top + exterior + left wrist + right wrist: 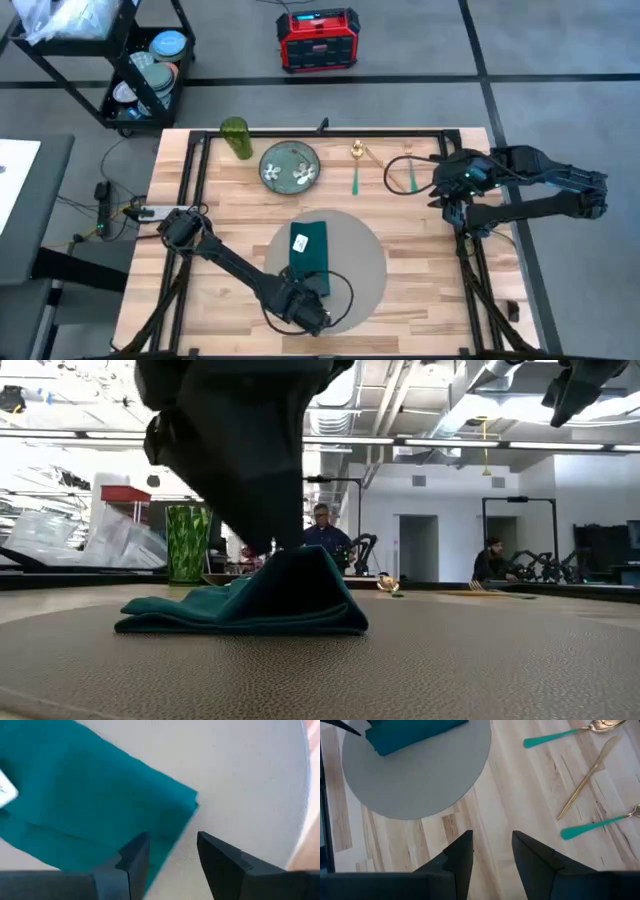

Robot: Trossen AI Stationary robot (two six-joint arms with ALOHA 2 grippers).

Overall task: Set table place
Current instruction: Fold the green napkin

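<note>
High view, L to R: green cup (236, 138) at table (420, 290) far edge, contents not visible; patterned plate (290, 166) beside it. Placemat (365, 265) mid-table w/ teal napkin (310, 250) on it. L gripper (167, 852) at napkin's near edge, fingers apart, gripping nothing. Cutlery (357, 168) right of plate. R gripper (492, 852) raised over table's right side, fingers apart, empty.

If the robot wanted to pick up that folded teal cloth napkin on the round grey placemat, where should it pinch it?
Probably the near corner of the folded teal cloth napkin, coming straight down from above. It lies on the round grey placemat with part of it standing up in a peak, and an edge or corner gives the fingers something to close on. The left gripper hangs open right at that corner. The right gripper waits over bare wood, also open.
</note>
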